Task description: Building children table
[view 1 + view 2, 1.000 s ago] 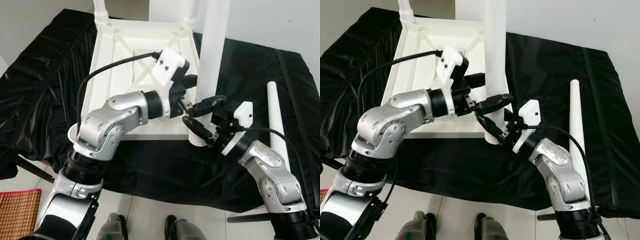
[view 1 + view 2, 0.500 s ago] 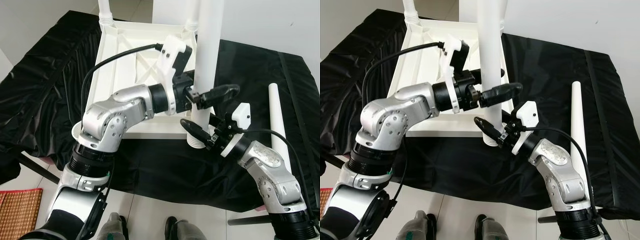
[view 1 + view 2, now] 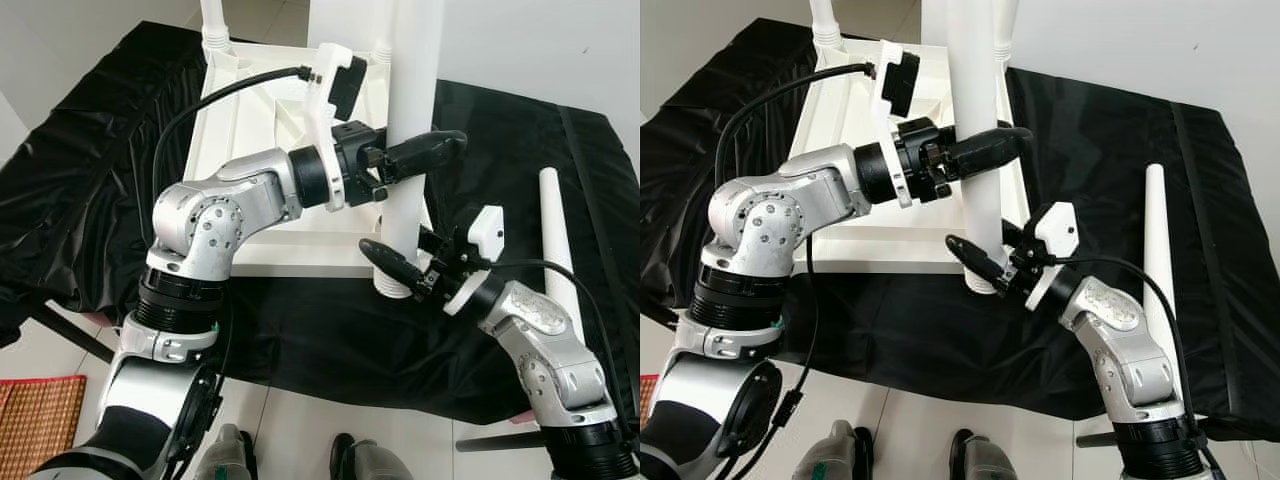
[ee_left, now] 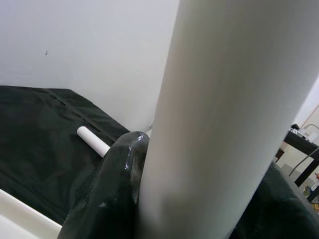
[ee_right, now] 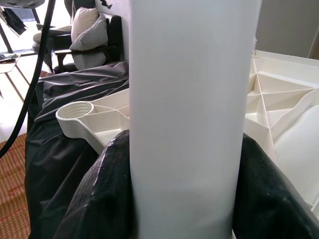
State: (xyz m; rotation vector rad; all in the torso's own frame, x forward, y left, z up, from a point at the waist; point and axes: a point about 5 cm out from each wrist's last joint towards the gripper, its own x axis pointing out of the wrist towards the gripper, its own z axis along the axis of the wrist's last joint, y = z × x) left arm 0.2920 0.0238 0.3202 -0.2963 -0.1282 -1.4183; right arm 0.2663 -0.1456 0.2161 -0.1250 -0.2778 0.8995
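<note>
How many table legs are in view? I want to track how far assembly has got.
4: two stubs of legs at the upturned tabletop's far corners, one upright held by both grippers, one lying loose on the black cloth.

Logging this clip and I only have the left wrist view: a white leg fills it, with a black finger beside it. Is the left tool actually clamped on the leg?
Observer: Yes. In the head views the left tool is shut on the upright leg, partway up it.
Operator: And the right arm?
Observer: The right tool grips the same leg lower down, near its base at the tabletop's near corner.
Operator: Is the tabletop upside down?
Observer: Yes, its ribbed underside faces up, resting on a black cloth.
Operator: Any legs left over?
Observer: One spare leg lies on the cloth to the robot's right.
</note>
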